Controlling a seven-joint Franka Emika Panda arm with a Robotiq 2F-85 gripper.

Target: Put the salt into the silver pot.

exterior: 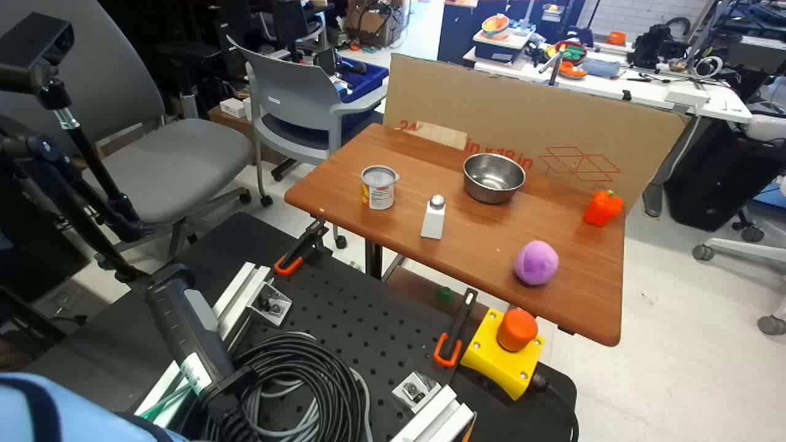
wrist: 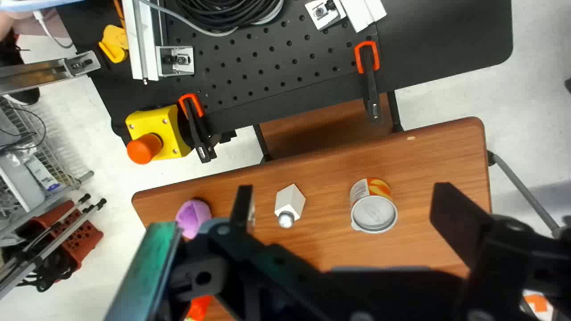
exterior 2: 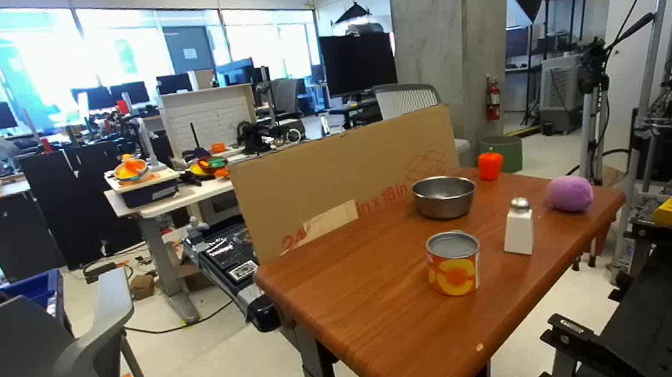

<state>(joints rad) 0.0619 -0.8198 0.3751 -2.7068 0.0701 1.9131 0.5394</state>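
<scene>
brown wood-grain tabletop, backed by a cardboard sheet; an exterior view adds bright windows and a concrete pillar. both exterior views show the silver pot near the cardboard sheet; the wrist view alone shows the gripper, spread wide and hiding part of the tabletop. the salt stands upright on the tabletop between a can and a purple ball; an orange-red pepper sits near a corner, by the cardboard sheet.

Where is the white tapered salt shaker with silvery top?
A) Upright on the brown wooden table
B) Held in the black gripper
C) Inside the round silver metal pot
A: both exterior views show the shaker upright on the table, apart from the pot.
</scene>
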